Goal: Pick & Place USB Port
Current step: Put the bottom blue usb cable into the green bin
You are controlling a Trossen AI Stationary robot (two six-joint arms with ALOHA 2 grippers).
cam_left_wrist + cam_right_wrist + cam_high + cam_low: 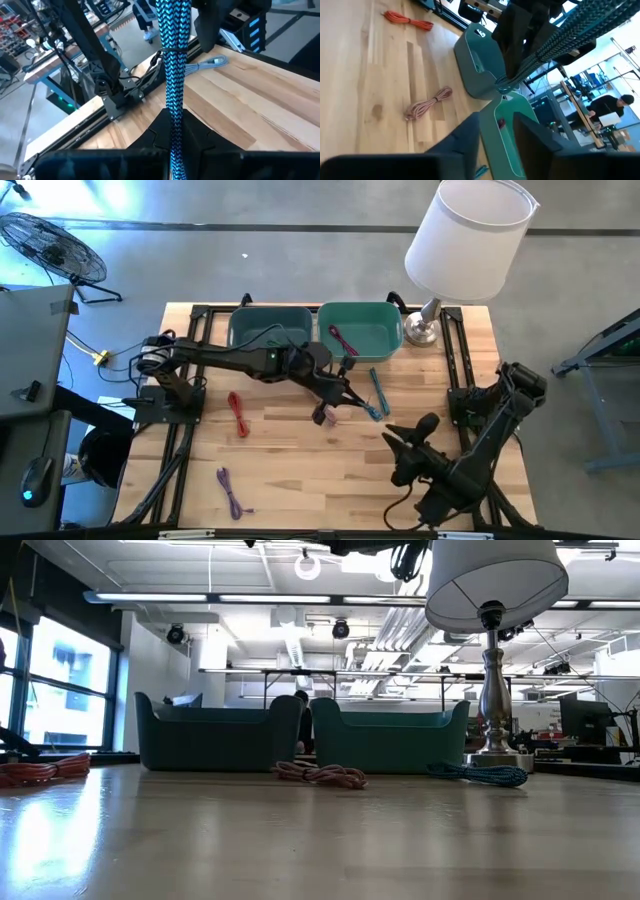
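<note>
The left hand point(174, 120) is pressed together on a blue cable point(172, 30). The braided bundle runs straight out between its fingers, and a separate pale cable lies on the table behind it. From overhead this hand is out over the middle of the table point(300, 470), just in front of the two bins. I'd judge the cable is held by its bundled middle so that it comes up in one piece instead of unravelling.

The low view shows a blue coil resting on the wood near the lamp point(470, 240). I cannot tell whether that is the same cable partly down or a second one.

The green bin point(385, 310) already has one pinkish cable point(343, 340) in it, so it looks like the drop spot. The dark bin point(270, 313) beside it shows nothing I can make out. By my reckoning the blue cable needs only a short carry to get over the green bin's rim.

The right hand point(496, 120) moves in from the near right side towards the left hand with its fingers spread and nothing between them, aimed towards the bins.

Other cables lie apart on the table, each with room around it for a clean grab:
- a red cable point(237, 412)
- a purple cable point(232, 492)
- a pink cable point(320, 775) in front of the bins
</note>
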